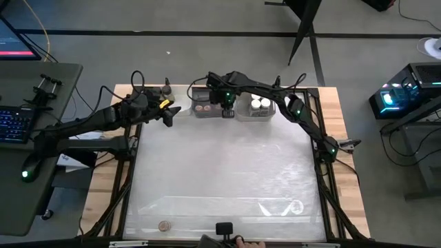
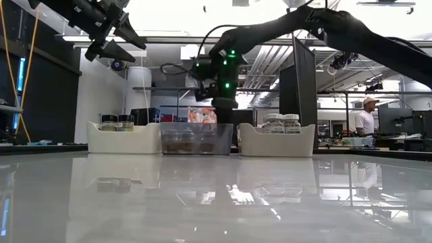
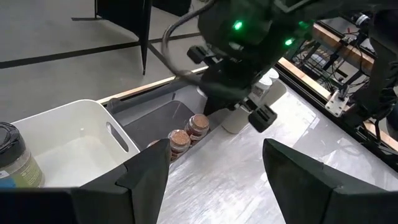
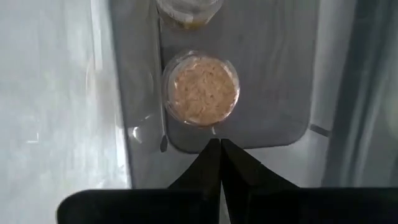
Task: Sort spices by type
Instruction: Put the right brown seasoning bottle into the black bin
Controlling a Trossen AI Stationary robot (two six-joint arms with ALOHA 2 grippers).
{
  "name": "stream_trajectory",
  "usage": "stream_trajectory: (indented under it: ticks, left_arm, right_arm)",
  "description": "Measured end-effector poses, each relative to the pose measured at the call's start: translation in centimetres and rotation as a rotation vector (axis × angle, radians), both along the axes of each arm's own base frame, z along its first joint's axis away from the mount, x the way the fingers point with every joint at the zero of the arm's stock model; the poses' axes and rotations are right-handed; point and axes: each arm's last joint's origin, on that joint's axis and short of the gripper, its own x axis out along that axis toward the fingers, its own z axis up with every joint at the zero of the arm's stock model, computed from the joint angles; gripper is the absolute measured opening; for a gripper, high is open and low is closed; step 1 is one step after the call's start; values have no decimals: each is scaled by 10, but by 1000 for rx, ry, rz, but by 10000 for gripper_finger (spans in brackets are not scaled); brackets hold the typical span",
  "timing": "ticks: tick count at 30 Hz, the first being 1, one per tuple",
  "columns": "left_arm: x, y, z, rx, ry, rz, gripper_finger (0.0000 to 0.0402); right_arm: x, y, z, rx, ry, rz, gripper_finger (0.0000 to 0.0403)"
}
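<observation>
— Glossy white surface [image 1: 227,179], nearly bare: what sits at its far edge?

— Three bins in a row. I'll place everything from the clear middle bin [image 2: 196,142]. It holds the brown cork-capped jars [image 2: 187,140], side by side. On one side, touching it, is a white bin [image 2: 125,138] with dark-capped jars [image 2: 117,122]; on the other, a second white bin [image 2: 277,140] with white-capped jars [image 2: 282,123].

— And the arms?

— The right gripper [image 4: 219,163] hangs straight above the clear bin, over its end nearest the white-capped jars, its fingers pressed together with nothing between them. One cork-capped jar [image 4: 201,87] lies directly beyond the fingertips, apart from them.

— The left one?

— The left gripper [image 1: 169,113] is raised, off to the dark-capped side of the clear bin and just in front of the row, with its fingers partly spread and empty.

— Anything else?

— One brown-capped jar [image 1: 164,225] stands alone, well apart from the clear bin, by the surface's near edge.
</observation>
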Motion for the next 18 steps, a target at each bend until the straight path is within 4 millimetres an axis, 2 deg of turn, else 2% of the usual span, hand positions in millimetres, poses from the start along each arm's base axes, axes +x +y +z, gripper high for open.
stream_trajectory:
  ticks: [7, 18]
  left_arm:
    - [0, 0, 0, 0, 0, 0, 243]
    - [0, 0, 1, 8, -10, 6, 243]
  right_arm:
    - [3, -1, -19, 18, 38, 0, 0]
    - [10, 6, -19, 55, -16, 29, 0]
